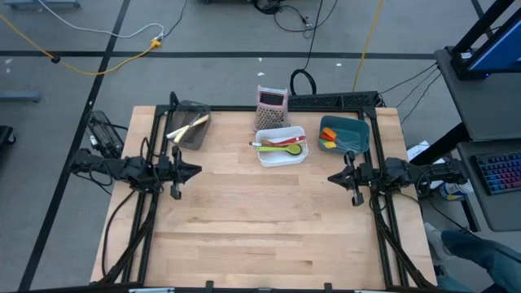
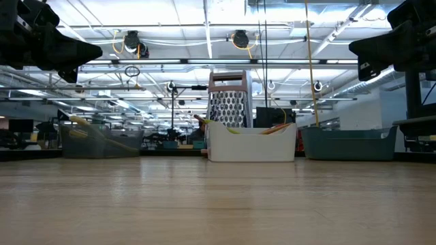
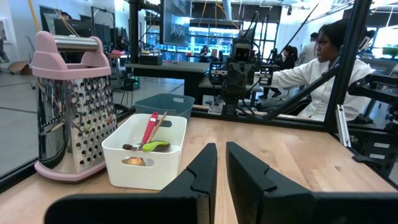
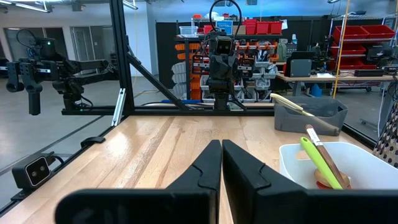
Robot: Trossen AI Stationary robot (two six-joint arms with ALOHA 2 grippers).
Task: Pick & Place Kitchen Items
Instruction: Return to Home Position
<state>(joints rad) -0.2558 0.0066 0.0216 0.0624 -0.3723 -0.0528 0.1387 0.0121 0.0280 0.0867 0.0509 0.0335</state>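
All utensils in sight lie in the white bin or the mesh bin and teal bin flanking it, so seemingly nothing remains, while the left gripper and right gripper hang wide of it, all but closed on nothing.

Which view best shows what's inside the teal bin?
The high view looks down into the teal bin, showing orange and red spatulas. Low and left wrist views show only its wall; right wrist view misses it.
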